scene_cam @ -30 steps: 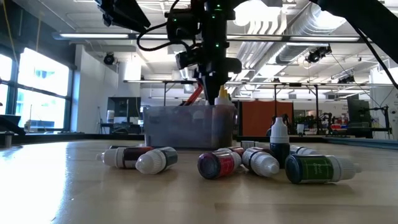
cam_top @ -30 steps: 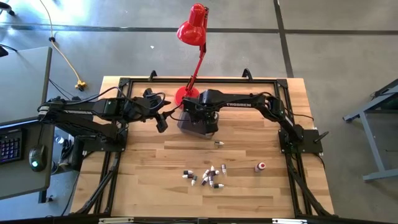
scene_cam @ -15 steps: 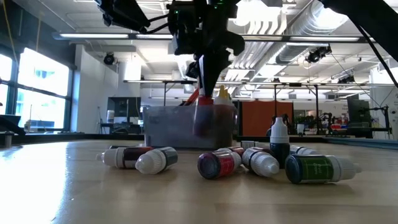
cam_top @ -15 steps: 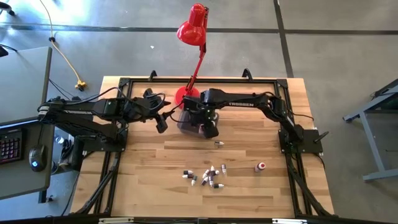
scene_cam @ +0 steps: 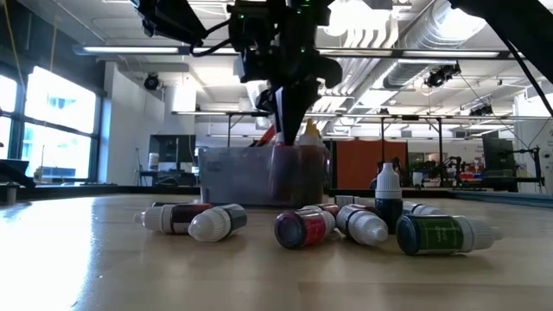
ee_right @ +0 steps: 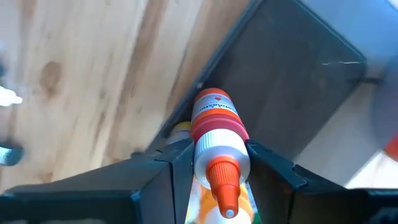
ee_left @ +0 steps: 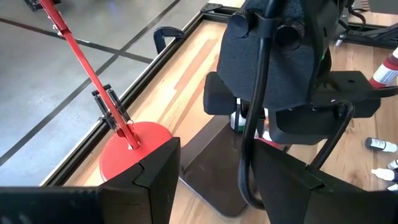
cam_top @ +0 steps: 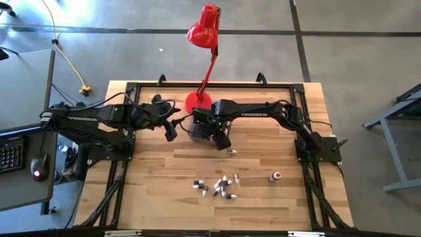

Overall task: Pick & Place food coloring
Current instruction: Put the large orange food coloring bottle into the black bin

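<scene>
My right gripper (ee_right: 216,163) is shut on a red food coloring bottle (ee_right: 214,124) with a white collar and an orange cap. It holds the bottle inside the near rim of the grey tub (cam_top: 197,127), by the red lamp's base. A yellow-capped bottle (scene_cam: 308,133) stands inside the tub. Several more bottles (cam_top: 217,186) lie on their sides near the table's front, one lies alone (cam_top: 231,152), and a red-capped one (cam_top: 275,176) stands to the right. My left gripper (cam_top: 172,130) hovers open just left of the tub, with nothing between its fingers (ee_left: 155,180). My right gripper pinches the bottle between its two fingers, one on each side of the white collar and upper body (ee_right: 214,149), just below the orange cap. The fingers point down, and the bottle stands upright along them with its cap toward the wrist. Its bottom hangs inside the tub.
The red desk lamp (cam_top: 204,29) stands on its round base (cam_top: 195,102) right behind the tub, and its stem leans over the far edge. A black frame (cam_top: 131,89) runs around the tabletop. Bare wood lies between the tub and the loose bottles.
My right gripper has shifted a little along the tub with the red bottle and turned at the wrist. In the low view its fingers now reach down to the tub's rim, with the bottle behind the tub's wall. My left arm has kept still.
</scene>
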`<state>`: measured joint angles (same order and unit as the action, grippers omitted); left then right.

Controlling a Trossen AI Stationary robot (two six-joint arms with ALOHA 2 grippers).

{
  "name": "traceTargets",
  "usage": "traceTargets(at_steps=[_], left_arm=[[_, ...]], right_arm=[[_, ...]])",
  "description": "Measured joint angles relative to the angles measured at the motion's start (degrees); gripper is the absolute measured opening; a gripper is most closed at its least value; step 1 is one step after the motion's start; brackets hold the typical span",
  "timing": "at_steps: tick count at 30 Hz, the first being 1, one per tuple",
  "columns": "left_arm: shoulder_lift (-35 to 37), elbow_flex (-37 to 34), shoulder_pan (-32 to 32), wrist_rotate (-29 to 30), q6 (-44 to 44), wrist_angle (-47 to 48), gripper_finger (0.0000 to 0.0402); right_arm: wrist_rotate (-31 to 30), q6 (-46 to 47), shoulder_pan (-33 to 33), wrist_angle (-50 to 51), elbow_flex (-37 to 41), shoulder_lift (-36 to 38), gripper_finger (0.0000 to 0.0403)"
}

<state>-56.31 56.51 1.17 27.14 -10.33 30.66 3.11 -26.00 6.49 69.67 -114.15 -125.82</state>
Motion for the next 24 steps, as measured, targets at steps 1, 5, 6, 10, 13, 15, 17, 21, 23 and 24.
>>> traceTargets(at_steps=[1,5,6,10,13,15,17,21,23,24], left_arm=[[0.0,0.0,0.0,0.1,0.0,0.0,0.0188],[0.0,0.0,0.0,-1.0,0.0,-0.1,0.0188],[0.0,0.0,0.0,-1.2,0.0,-0.1,0.0188],[0.0,0.0,0.0,-1.8,0.0,0.0,0.0188],[0.0,0.0,0.0,-2.0,0.0,0.6,0.0188],[0.0,0.0,0.0,-1.9,0.0,1.1,0.0188],[0.0,0.0,0.0,-1.9,0.0,1.0,0.0188],[0.0,0.0,0.0,-2.1,0.0,0.9,0.0188],[0.0,0.0,0.0,-2.2,0.0,0.8,0.0188],[0.0,0.0,0.0,-2.2,0.0,0.8,0.0188]], right_arm=[[-0.7,0.0,0.0,-0.2,0.0,0.0,0.0129],[-1.4,0.3,0.0,-0.6,0.0,0.0,0.0129],[-1.1,0.3,0.0,-0.6,0.0,0.0,0.0129],[-1.1,0.3,-0.3,-0.9,0.0,-0.1,0.0129],[-0.9,0.3,-0.3,-1.3,0.1,-0.1,0.0129],[-0.6,0.3,-0.3,-1.8,0.1,-0.1,0.0129],[-0.7,0.3,-0.3,-2.3,0.1,-0.1,0.0129],[-2.0,0.4,-0.3,-2.4,0.1,-0.1,0.0129],[-3.0,0.4,-0.3,-2.5,0.1,-0.1,0.0129],[-3.5,0.4,-0.3,-2.7,0.1,-0.1,0.0129]])
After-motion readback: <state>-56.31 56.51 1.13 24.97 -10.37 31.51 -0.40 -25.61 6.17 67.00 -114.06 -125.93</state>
